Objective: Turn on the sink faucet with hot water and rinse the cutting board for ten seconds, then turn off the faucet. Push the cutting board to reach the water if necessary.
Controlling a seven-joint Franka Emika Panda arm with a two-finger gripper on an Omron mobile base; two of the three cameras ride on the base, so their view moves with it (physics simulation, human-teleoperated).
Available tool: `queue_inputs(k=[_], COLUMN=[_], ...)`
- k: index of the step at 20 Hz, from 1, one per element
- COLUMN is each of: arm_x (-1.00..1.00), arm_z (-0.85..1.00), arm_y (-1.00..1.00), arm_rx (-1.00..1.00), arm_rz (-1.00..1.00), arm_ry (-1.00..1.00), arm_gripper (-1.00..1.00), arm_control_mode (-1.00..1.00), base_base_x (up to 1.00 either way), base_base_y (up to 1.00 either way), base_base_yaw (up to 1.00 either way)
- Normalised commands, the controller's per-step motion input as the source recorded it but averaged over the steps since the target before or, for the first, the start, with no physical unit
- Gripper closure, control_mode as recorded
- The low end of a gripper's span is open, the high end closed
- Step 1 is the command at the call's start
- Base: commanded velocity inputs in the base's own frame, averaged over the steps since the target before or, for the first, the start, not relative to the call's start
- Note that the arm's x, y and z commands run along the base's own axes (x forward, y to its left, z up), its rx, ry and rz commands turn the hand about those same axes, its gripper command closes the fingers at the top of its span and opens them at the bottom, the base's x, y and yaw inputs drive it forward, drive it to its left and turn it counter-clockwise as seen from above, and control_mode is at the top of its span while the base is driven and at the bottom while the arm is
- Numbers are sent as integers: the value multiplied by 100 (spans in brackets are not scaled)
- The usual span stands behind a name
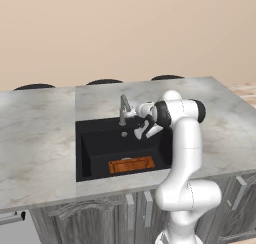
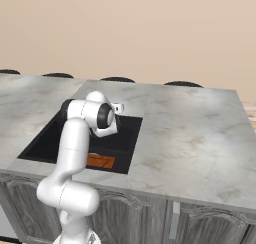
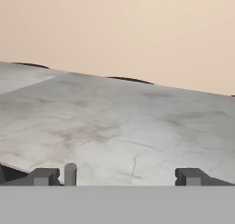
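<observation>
From the left base view, your gripper sits just beside the faucet, low over the sink. If you swing too fast, you could bump the post and miss the little lever. No water runs. One cutting board lies flat near the front wall of the basin, well away from the spout, so the stream may miss it.

From the right base view, you see one sink and one cutting board, partly behind the arm.

From the hand view, your two fingertips stand wide apart, holding nothing. One grey post top pokes up just beside the left tip.
</observation>
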Motion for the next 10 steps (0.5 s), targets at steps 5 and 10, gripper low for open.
queue_inputs(k=[5,10], arm_x=[0,5], arm_z=[-1,0], arm_y=[0,0], arm_rx=[0,0], arm_rz=[0,0], arm_ry=[0,0], arm_gripper=[-100,-100], arm_control_mode=[-100,-100], base_base_x=[0,0], base_base_y=[0,0], base_base_yaw=[0,0])
